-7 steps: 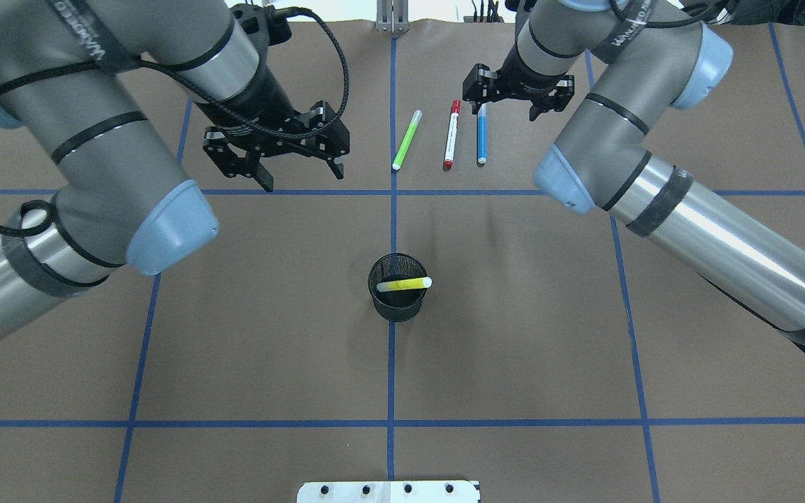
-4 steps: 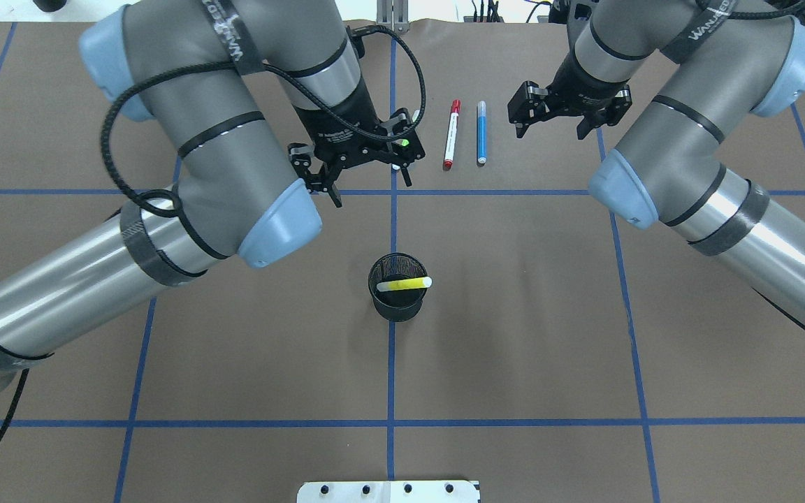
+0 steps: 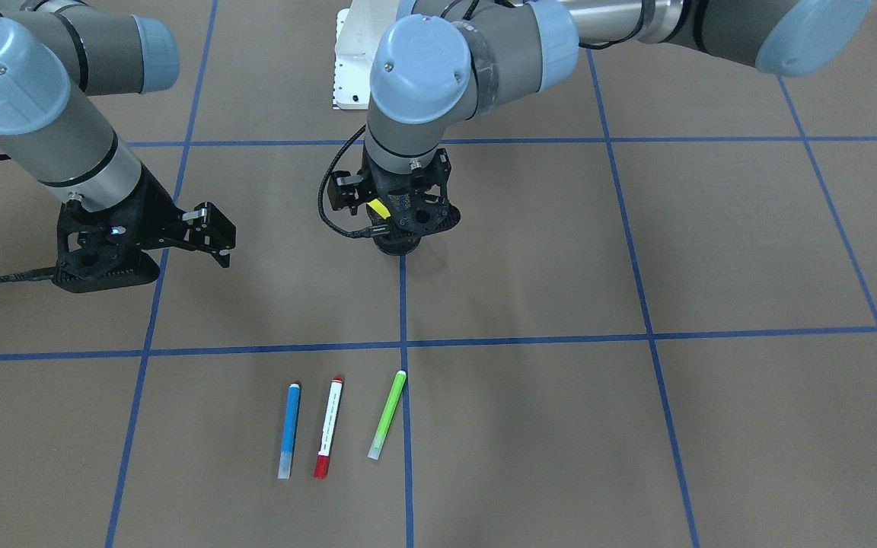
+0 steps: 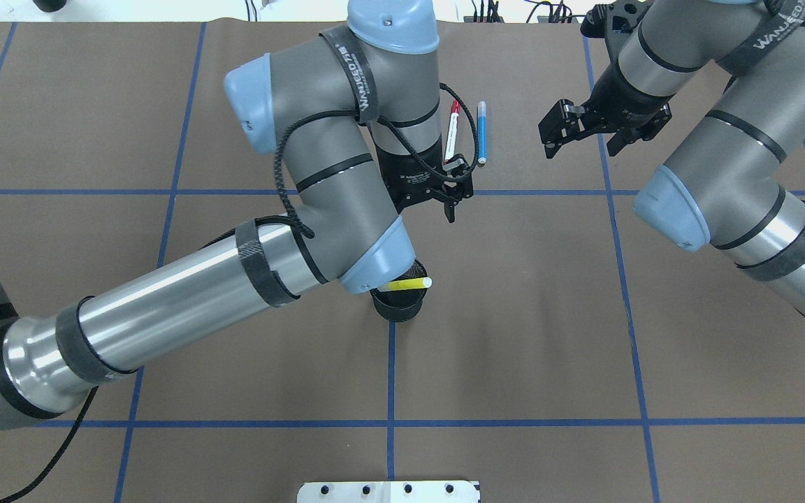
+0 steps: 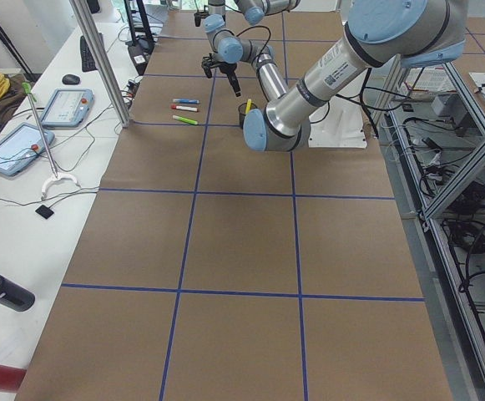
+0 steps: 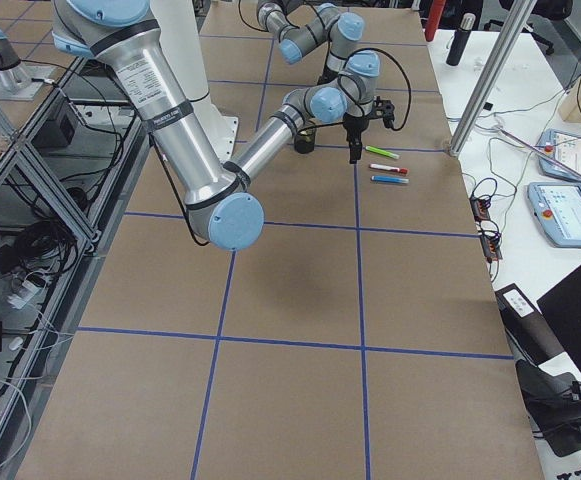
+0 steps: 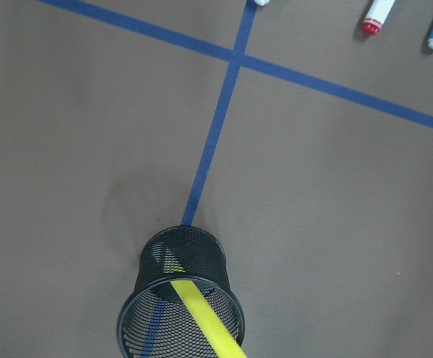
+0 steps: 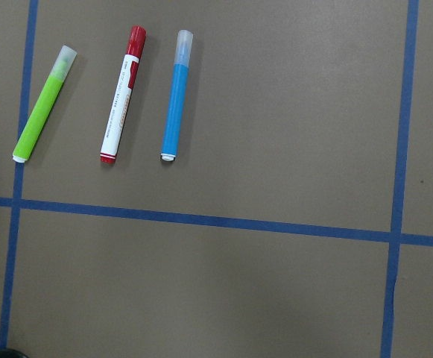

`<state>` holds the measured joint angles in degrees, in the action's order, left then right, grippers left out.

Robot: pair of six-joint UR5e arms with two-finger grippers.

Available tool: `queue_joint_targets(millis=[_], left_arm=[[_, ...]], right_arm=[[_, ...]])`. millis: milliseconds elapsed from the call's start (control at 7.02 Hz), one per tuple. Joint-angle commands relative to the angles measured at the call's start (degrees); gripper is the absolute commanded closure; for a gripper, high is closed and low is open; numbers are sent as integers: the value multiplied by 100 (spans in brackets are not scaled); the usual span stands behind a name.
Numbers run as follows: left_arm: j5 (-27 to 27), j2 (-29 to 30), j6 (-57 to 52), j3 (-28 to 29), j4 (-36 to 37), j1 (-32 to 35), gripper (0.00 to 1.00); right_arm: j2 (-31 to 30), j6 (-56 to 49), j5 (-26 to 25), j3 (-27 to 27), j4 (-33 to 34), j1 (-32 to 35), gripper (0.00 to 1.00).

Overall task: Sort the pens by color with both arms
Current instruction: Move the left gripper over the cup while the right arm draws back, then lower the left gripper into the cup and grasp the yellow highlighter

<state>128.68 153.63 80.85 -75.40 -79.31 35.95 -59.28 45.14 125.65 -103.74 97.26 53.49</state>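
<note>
Three pens lie side by side on the brown table: blue (image 3: pixel 289 430), white with red ends (image 3: pixel 329 426) and light green (image 3: pixel 387 415). The right wrist view looks straight down on them. A yellow pen (image 4: pixel 406 284) leans in the black mesh cup (image 4: pixel 397 307). My left gripper (image 4: pixel 460 202) hovers open and empty between the cup and the pens, and its arm hides the green pen in the overhead view. Off to the right of the blue pen (image 4: pixel 481 133), my right gripper (image 4: pixel 579 150) hangs open and holds nothing.
Blue tape lines (image 4: pixel 391 377) divide the table into squares. The white bolted base plate (image 4: pixel 388 491) sits at the near edge. A metal post (image 5: pixel 100 63) and tablets (image 5: pixel 67 107) stand on the white bench beyond the pens.
The left arm swung right, from left of the green pen to above the tape crossing beyond the cup. The right gripper drew back rightward from the blue pen. No pen moved.
</note>
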Motion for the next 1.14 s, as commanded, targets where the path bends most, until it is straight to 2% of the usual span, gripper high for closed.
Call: queue_joint_targets(millis=[0,142,570,855,997], left_arm=[[-273,387,167,639,187,-237,6],[-369,370,168,640,370,-290,9],[-458,334,150,623,626,-421,37],[-493,317,150,614,627,-484,48],[-493,317,141,614,627,-519,62]], right_arm=[[-22,12,-6,-76,21,4,1],[-22,30,-6,-84,22,4,1],[-31,65,-15,-84,22,4,1],[-39,65,-23,-76,22,-5,1],[-39,65,-23,-76,22,-5,1]])
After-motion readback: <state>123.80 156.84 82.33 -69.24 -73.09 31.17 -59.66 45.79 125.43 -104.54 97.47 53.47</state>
